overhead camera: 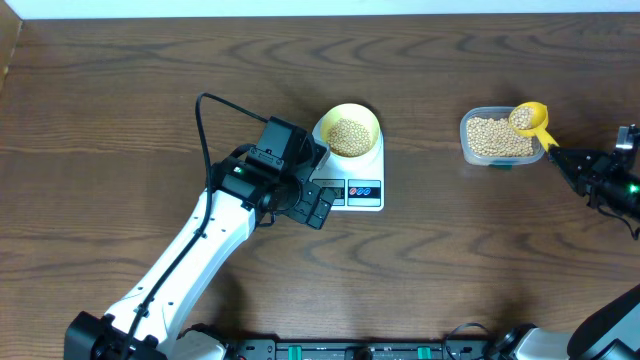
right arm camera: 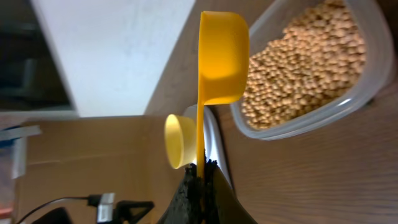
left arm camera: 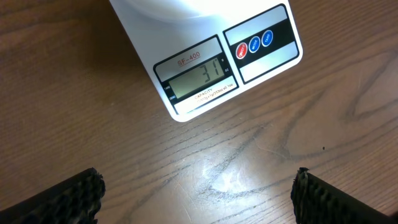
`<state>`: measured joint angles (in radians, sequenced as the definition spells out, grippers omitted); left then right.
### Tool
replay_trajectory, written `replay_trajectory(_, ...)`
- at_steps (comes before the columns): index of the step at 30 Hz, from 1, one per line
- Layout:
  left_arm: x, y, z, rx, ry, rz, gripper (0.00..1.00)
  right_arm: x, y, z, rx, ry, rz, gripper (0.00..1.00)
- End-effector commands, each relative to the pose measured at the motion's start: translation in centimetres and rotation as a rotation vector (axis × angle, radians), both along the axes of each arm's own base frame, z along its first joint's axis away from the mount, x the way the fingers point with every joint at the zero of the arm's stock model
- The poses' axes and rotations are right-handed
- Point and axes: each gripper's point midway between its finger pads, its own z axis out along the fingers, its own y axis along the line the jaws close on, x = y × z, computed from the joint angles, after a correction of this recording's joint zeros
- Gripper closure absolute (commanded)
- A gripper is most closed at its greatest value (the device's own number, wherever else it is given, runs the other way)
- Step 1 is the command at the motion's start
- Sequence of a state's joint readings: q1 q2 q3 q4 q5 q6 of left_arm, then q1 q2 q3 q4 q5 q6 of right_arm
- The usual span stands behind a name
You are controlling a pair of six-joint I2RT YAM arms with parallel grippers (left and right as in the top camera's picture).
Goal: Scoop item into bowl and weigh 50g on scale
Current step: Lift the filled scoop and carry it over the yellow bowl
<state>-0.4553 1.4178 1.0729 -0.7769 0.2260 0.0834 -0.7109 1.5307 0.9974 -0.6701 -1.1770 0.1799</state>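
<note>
So right gripper [overhead camera: 555, 155] pinches the scoop [overhead camera: 528, 118], probably loaded; bowl's [overhead camera: 348, 130] well past its tip, nearer the wide-open left gripper [left arm camera: 199, 199].

1. The left arm [overhead camera: 200, 250] runs from the lower left of the overhead frame diagonally up toward the centre, its white link ending in a black wrist.
2. The left gripper [left arm camera: 198, 196] is angled downward with jaws spread wide. Its fingers [left arm camera: 68, 199] sit at the bottom corners of the wrist view, holding nothing.
3. The right arm [overhead camera: 612, 185] reaches in from the right edge at mid-height.
4. The right gripper [right arm camera: 202, 174] is clamped tight on the thin handle of a yellow scoop [right arm camera: 221, 59].
</note>
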Motion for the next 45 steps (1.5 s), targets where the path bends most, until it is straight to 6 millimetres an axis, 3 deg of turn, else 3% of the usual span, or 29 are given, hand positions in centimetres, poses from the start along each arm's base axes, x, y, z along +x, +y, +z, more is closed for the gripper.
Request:
replay_trajectory(1, -0.2, 0.2, -0.6, 0.019, 0.008, -0.009, 0.02, -0.3, 1.1, 2.7, 0.136, -0.094, 0.05, 0.99)
replay_trajectory(5, -0.2, 0.2, -0.6, 0.019, 0.008, -0.009, 0.02, -0.7, 1.9, 4.1, 0.237, -0.12, 0.078, 0.99)
replay_trajectory(9, -0.2, 0.2, -0.6, 0.019, 0.008, -0.009, 0.02, -0.5, 3.0, 4.2, 0.252, -0.108, 0.108, 0.99)
replay_trajectory(14, -0.2, 0.2, -0.6, 0.019, 0.008, -0.009, 0.02, 0.2, 6.7, 4.3, 0.278, -0.071, 0.214, 0.99)
replay_trajectory(20, -0.2, 0.2, -0.6, 0.019, 0.008, -0.009, 0.02, 2.6, 10.8, 4.5, 0.251, -0.022, 0.296, 0.99)
replay_trajectory(23, -0.2, 0.2, -0.6, 0.019, 0.008, -0.009, 0.02, 3.8, 14.1, 5.4, 0.222, -0.051, 0.363, 0.99)
replay_trajectory(28, -0.2, 0.2, -0.6, 0.019, 0.008, -0.009, 0.02, 4.4, 18.9, 6.3, 0.203, -0.066, 0.443, 0.99)
replay_trajectory(31, -0.2, 0.2, -0.6, 0.019, 0.008, -0.009, 0.02, 4.5, 20.7, 6.5, 0.186, -0.084, 0.467, 0.99)
replay_trajectory(40, -0.2, 0.2, -0.6, 0.019, 0.008, -0.009, 0.02, 4.0, 26.3, 5.6, -0.074, -0.344, 0.602, 0.99)
replay_trajectory(45, -0.2, 0.2, -0.6, 0.019, 0.008, -0.009, 0.02, 4.6, 26.3, 3.7, -0.152, -0.291, 0.555, 0.99)
